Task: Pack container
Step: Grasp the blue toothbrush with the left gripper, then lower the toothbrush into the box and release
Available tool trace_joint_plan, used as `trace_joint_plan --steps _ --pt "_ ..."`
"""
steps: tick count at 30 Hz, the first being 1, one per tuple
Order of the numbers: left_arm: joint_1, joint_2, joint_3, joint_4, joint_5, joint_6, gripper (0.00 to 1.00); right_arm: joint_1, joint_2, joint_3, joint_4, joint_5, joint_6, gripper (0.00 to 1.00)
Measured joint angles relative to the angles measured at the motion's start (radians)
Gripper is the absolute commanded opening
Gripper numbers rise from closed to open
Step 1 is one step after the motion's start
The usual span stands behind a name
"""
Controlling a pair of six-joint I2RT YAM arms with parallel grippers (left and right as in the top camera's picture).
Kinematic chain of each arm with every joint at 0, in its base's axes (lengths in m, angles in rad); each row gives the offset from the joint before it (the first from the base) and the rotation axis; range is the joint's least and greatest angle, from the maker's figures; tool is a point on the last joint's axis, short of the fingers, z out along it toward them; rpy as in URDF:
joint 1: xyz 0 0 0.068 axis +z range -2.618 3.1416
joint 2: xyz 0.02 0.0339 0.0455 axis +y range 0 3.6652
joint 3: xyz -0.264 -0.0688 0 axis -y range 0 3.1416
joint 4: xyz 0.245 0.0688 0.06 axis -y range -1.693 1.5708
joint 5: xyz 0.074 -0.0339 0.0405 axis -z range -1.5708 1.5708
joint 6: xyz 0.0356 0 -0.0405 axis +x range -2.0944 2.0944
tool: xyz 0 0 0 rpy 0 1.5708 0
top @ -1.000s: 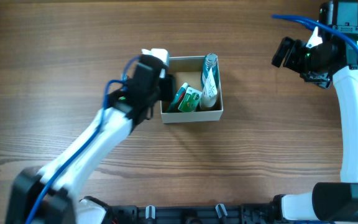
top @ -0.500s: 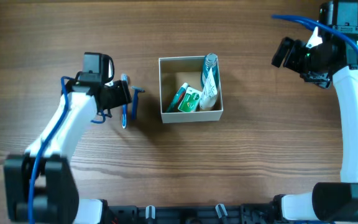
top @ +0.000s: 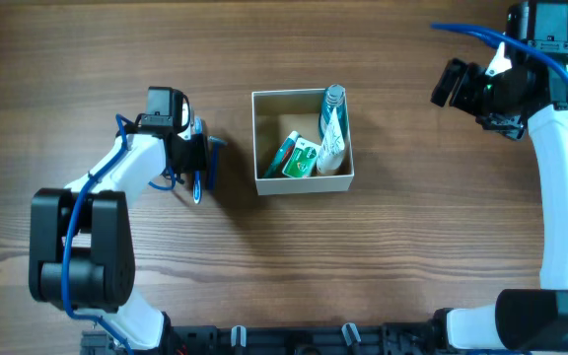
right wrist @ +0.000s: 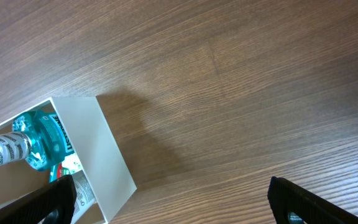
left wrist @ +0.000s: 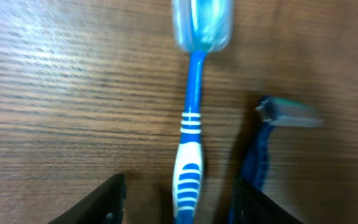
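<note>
Left of container [top: 304, 183], left jaws straddle toothbrush [left wrist: 191, 124]; razor [left wrist: 258, 152] beside.

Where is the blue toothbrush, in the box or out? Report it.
Out. The toothbrush lies flat on the table, left of the container, with the open left pincer straddling its handle.
</note>
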Motion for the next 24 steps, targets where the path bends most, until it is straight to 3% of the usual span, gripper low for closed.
trace_joint_plan --steps 1,5,11,13,18,24 --pt "0.000 0.001 0.000 0.010 -0.002 0.006 0.53 0.000 0.000 0.000 0.000 0.000 0.000 1.00" --pt "0.000 0.005 0.001 0.021 -0.010 0.015 0.35 0.000 0.000 0.000 0.000 0.000 0.000 1.00" --pt "0.000 0.010 0.001 0.024 -0.066 0.037 0.24 0.000 0.000 0.000 0.000 0.000 0.000 1.00" --pt "-0.001 0.010 0.001 0.019 -0.085 0.054 0.11 0.000 0.000 0.000 0.000 0.000 0.000 1.00" --pt "-0.001 0.010 0.001 0.016 -0.101 0.069 0.04 0.000 0.000 0.000 0.000 0.000 0.000 1.00" --pt "-0.001 0.010 0.004 -0.002 -0.104 0.074 0.04 0.000 0.000 0.000 0.000 0.000 0.000 1.00"
